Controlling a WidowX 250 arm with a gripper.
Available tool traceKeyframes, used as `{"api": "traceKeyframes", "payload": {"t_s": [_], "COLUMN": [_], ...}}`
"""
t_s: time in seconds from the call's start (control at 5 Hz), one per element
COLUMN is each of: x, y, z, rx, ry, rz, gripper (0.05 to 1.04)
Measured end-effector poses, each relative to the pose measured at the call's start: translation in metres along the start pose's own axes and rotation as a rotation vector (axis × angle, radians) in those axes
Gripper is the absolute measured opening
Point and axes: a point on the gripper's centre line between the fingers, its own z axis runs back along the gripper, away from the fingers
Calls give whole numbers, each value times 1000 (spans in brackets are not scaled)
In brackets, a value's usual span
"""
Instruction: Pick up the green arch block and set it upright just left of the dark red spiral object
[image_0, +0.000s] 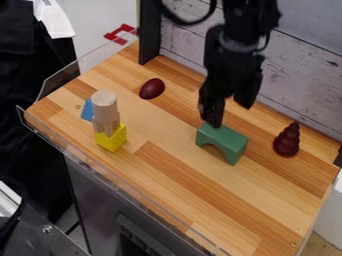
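The black gripper (231, 111) hangs down at the upper centre, open, with its fingers apart. Its left fingertip is right over the upper left end of a green arch block (226, 139); whether they touch, I cannot tell. The arch block stands on the wooden surface with its opening facing down. To the left, a yellow block (112, 138) has pale wooden pieces stacked on it, a cylinder (105, 104) uppermost. A blue block (87, 110) lies partly hidden behind that stack. A dark red egg shape (152, 88) lies left of the gripper, and a dark red tiered cone (287, 140) stands at the right.
The wooden table (167, 175) has a clear plastic guard (80, 159) along its front left edge. A whitewashed plank wall (300, 75) rises behind it, with a dark post (149, 32) at its left end. A red bracket (120, 34) is beyond the back left edge.
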Motion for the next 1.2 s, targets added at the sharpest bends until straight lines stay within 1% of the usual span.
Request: {"api": "traceKeyframes", "payload": {"t_s": [0.2,0.4,0.6,0.8,1.0,1.2], "x": [10,16,28,37,48,45], "y": [5,29,54,63,55,44], "z": [23,27,25,18,11,7], "rx": [-34,-31,-11,13,70,155], "ry": [58,130,221,271,261,218], "rz": [-105,-332,-578,-828,-1044,-1295], "gripper": [998,998,998,998,998,998]}}
